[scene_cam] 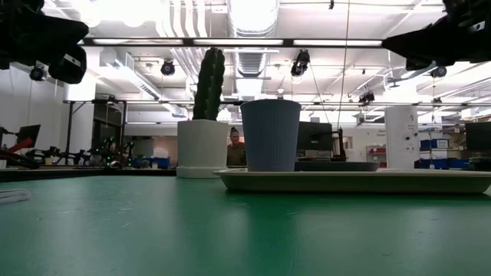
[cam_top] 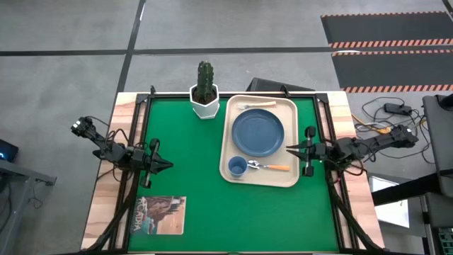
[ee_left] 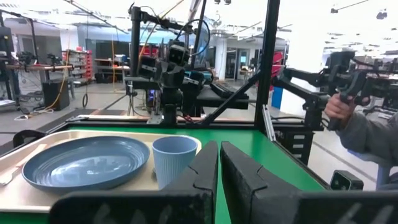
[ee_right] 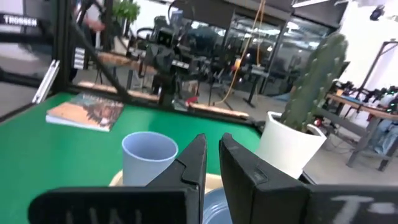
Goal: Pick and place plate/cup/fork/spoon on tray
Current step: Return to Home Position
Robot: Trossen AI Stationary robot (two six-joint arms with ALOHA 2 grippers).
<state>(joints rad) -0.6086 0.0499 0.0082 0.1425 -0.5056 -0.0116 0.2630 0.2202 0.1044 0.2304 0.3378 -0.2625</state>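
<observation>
The cream tray [cam_top: 290, 120] lies on the green mat at the right. On it are the slate-blue plate [cam_top: 258, 133], the light-blue cup [cam_top: 237, 166] at its near left corner, the spoon [cam_top: 272, 167] beside the cup, and the fork [cam_top: 256, 105] along its far end. My right gripper [cam_top: 289, 149] is shut and empty, held above the tray's right side next to the plate. My left gripper [cam_top: 166, 165] is shut and empty over the mat's left side, pointing toward the tray. The left wrist view shows the plate [ee_left: 87, 163] and cup [ee_left: 174, 158] ahead of the fingers [ee_left: 205, 168].
A white hexagonal pot with a cactus [cam_top: 205, 92] stands at the mat's far edge, left of the tray. A book [cam_top: 159, 214] lies at the near left corner. A person's hand [ee_left: 339, 109] shows beyond the table's near side. Bare green mat [cam_top: 198, 170] lies between the left gripper and the tray.
</observation>
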